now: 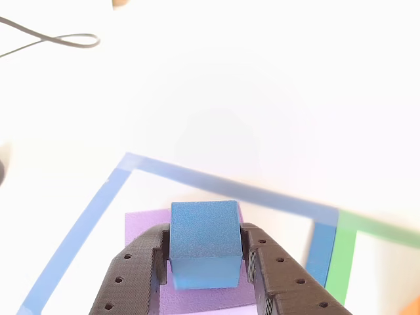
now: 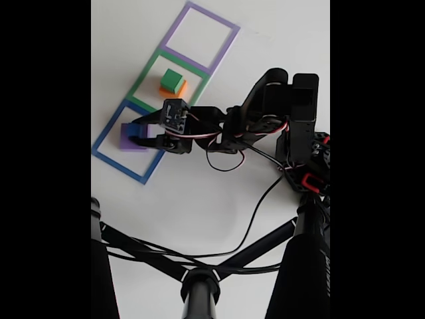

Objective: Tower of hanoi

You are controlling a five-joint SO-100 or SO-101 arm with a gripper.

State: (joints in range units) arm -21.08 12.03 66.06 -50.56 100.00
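Observation:
In the other view a small blue cube (image 1: 205,230) rests on a wider purple block (image 1: 143,222) inside the blue tape square (image 1: 98,203). My gripper (image 1: 205,252) reaches in from the bottom edge, its dark fingers pressed against the cube's left and right sides. In the fixed view the gripper (image 2: 137,133) sits over the purple block (image 2: 127,143) at the left end of the tape row. A green cube (image 2: 172,79) stands on an orange block (image 2: 179,88) in the green tape square (image 2: 147,74).
A purple tape square (image 2: 199,13) lies beyond the green one. The arm's base (image 2: 302,133) and its cables are at the right, and dark tripod legs (image 2: 199,279) cross the lower part of the fixed view. A grey cable (image 1: 59,41) loops at the top left.

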